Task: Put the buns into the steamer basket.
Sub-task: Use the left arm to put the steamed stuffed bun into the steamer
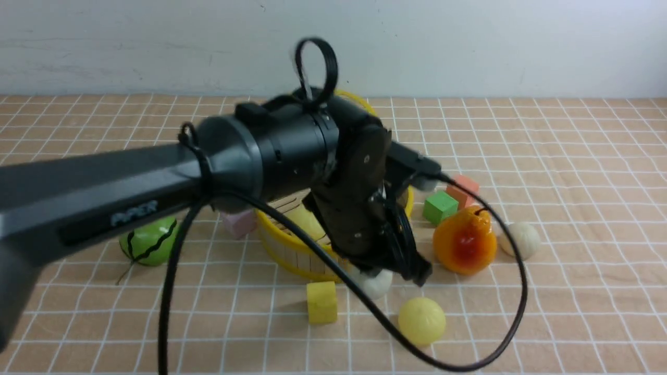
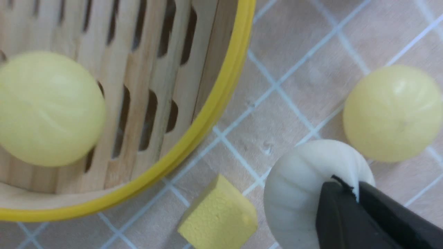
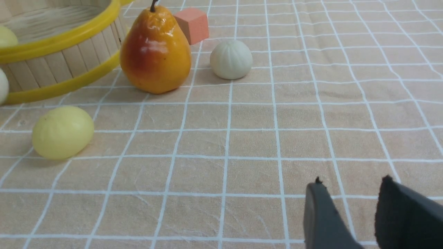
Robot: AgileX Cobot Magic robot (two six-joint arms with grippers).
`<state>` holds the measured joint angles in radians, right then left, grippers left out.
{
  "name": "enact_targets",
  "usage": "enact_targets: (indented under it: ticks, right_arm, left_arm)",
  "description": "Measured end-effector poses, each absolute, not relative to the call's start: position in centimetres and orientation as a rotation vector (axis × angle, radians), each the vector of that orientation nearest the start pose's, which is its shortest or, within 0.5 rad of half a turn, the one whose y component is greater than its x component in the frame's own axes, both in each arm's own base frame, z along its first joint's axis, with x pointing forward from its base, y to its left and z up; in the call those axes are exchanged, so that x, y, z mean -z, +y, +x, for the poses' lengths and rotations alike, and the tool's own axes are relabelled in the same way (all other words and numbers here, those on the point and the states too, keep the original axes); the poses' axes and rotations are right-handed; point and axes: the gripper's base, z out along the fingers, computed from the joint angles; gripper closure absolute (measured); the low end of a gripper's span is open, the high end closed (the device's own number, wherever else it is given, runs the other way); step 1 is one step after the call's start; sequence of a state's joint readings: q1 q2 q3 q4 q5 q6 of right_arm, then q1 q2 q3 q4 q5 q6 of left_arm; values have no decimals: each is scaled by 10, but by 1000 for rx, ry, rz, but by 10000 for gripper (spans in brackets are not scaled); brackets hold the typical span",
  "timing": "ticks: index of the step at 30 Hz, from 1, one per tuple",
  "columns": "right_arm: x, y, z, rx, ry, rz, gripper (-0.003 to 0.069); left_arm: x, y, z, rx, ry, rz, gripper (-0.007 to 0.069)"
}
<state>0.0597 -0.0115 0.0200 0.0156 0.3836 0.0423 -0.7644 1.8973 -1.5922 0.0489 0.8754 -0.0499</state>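
The front view looks forward from the robot's side across the checked cloth [image 1: 573, 312] to the wall [image 1: 469, 41], the left wrist view peers down close on the steamer basket [image 2: 221, 93], the right wrist view skims low over the cloth, all three sharing that basket and a pale yellow bun [image 1: 421, 321]

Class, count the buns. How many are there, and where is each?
4. A yellow bun lies in the basket; a white bun just outside its near wall; a second yellow bun nearer the camera; a second white bun right of the pear. The left arm may hide others.
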Motion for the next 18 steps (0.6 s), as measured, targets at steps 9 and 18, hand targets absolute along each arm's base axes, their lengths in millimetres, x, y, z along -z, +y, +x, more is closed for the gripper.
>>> enact_targets:
  ticks: [9,18]
  right_arm:
    - [-173,4,52,-86,1876,-7,418]
    - [-173,4,52,-86,1876,-7,418]
  left_arm:
    - [-286,-274,361,173,2272,819,637]
    - [-217,-268,396,122,2366,799,551]
